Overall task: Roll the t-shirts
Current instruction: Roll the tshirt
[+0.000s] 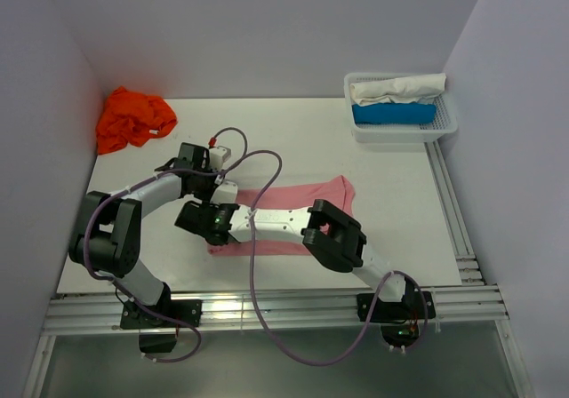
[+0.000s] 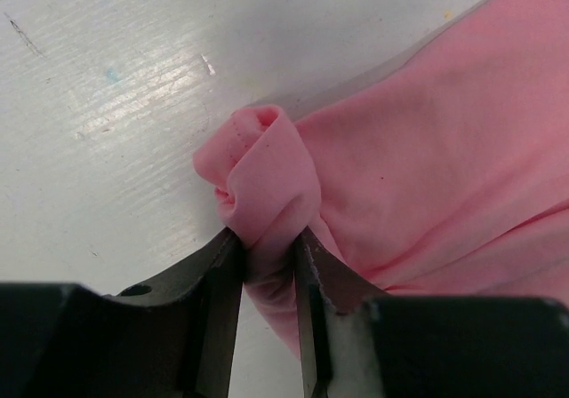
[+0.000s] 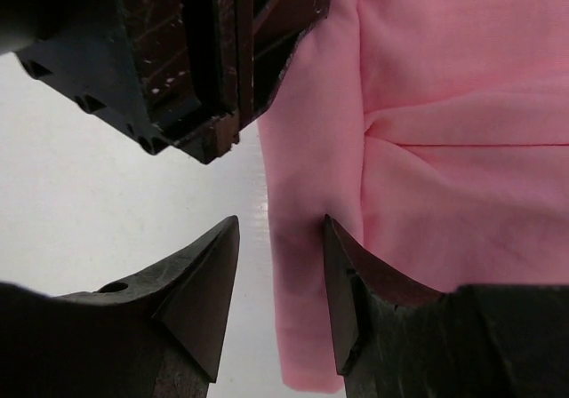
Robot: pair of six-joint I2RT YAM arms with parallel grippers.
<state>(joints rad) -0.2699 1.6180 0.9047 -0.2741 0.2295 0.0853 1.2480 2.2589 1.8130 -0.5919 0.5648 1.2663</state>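
Note:
The light pink t-shirt (image 1: pixel 293 198) lies folded into a long strip across the middle of the table. My left gripper (image 1: pixel 224 198) is at its left end and is shut on a bunched, curled corner of the pink cloth (image 2: pixel 262 176); the fingertips (image 2: pixel 229 256) pinch it just above the table. My right gripper (image 1: pixel 206 225) is open close beside it, and its jaws (image 3: pixel 280 234) straddle the near-left edge of the pink shirt (image 3: pixel 444 149). The bright orange t-shirt (image 1: pixel 133 118) lies crumpled at the far left corner.
A white lattice basket (image 1: pixel 449 123) at the back right holds a white roll (image 1: pixel 396 87) and a blue roll (image 1: pixel 393 114). The left gripper's body (image 3: pixel 196 51) hangs just behind the right fingers. Walls close in on three sides.

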